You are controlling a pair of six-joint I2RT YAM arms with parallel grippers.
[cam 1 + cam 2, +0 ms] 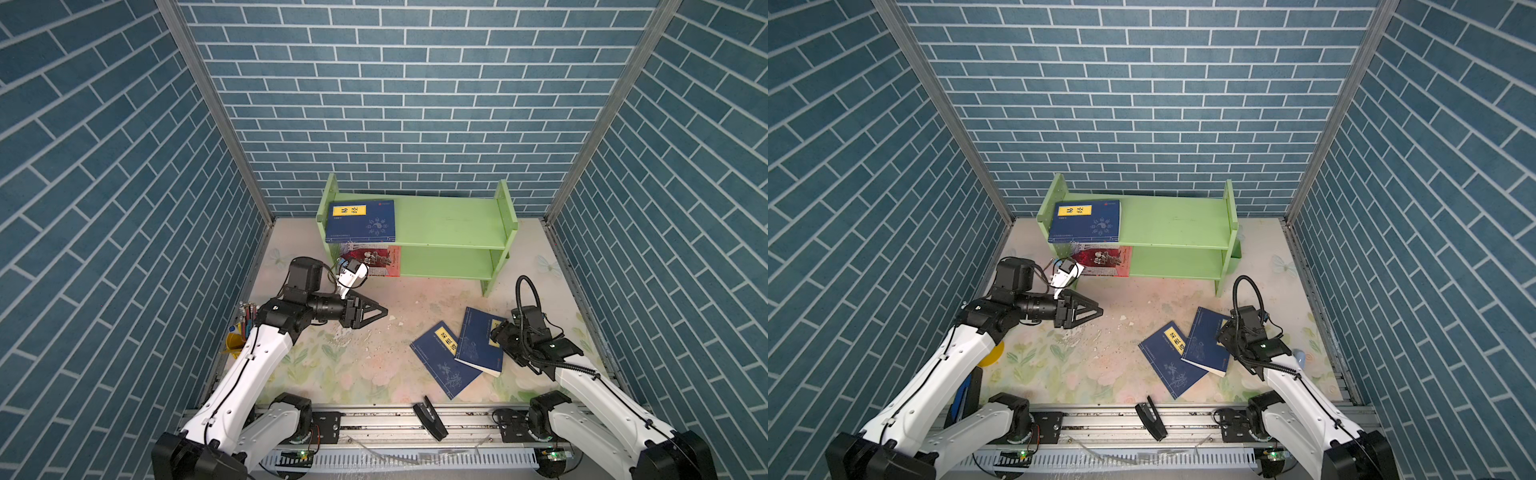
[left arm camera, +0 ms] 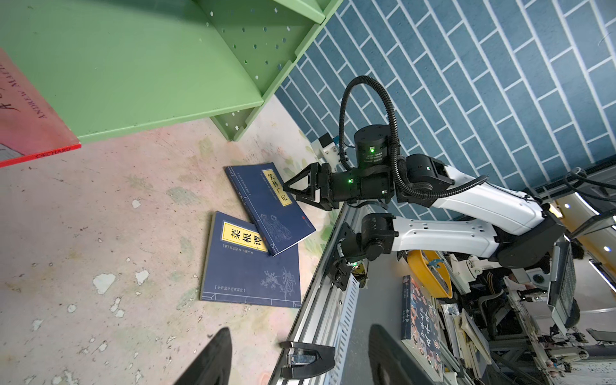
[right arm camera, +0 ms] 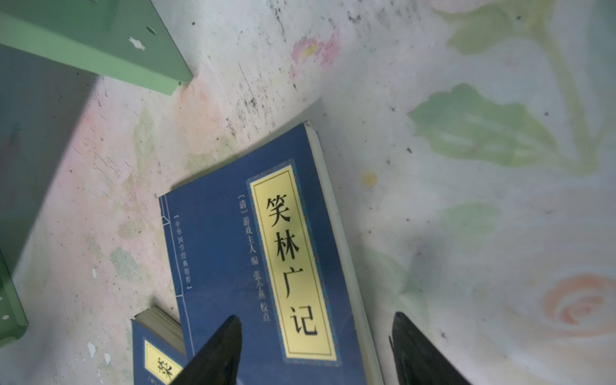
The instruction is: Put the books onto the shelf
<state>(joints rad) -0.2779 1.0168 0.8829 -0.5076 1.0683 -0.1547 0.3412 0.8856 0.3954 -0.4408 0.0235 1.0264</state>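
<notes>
The light green shelf stands at the back. One dark blue book lies flat on its top tier, and a red-covered book lies on the lower tier. Two more blue books overlap on the floral mat: the upper one rests on the lower one. My right gripper is open astride the upper book's page edge, one finger over the cover, the other over the mat. My left gripper hovers open and empty left of centre.
A black stapler-like object lies on the front rail. A yellow cup of pens sits just inside the left wall. Blue brick walls close in three sides. Paint flakes dot the mat.
</notes>
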